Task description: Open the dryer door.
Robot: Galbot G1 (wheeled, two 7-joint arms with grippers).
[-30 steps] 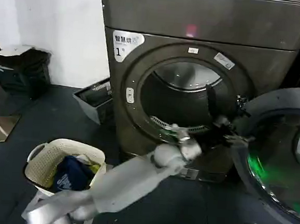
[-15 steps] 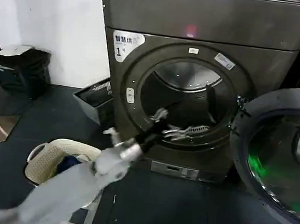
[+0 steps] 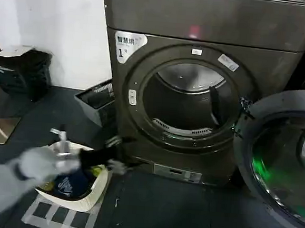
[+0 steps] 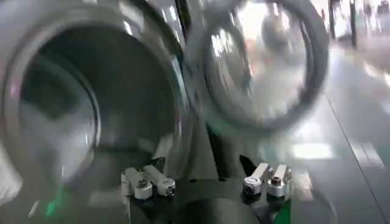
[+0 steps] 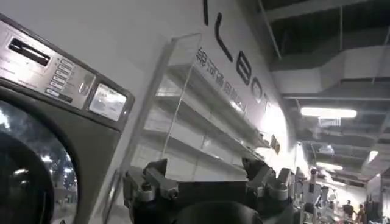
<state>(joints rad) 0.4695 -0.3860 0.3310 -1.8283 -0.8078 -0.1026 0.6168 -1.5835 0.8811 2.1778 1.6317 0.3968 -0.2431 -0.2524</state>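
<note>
The dryer (image 3: 212, 23) stands ahead with its dark drum (image 3: 188, 98) exposed. The dryer door (image 3: 281, 156), a chrome ring around dark glass, hangs swung open to the right of the opening. My left gripper (image 3: 118, 154) is low at the left, in front of the dryer's bottom corner and beside the basket, well away from the door. In the left wrist view, blurred by motion, the left gripper (image 4: 207, 178) is open and empty, facing the drum (image 4: 91, 103) and the open dryer door (image 4: 262, 67). My right gripper (image 5: 207, 175) is open and holds nothing.
A cream laundry basket (image 3: 52, 151) with dark clothes sits on the floor at the lower left. A grey crate (image 3: 98, 102) leans beside the dryer, a black bin (image 3: 21, 72) stands by the white wall. The right wrist view faces a grey machine's control panel (image 5: 55, 73) and shelves.
My left arm has swung back from the door's rim, across the drum opening, down to the lower left by the basket. The door has stayed wide open.
</note>
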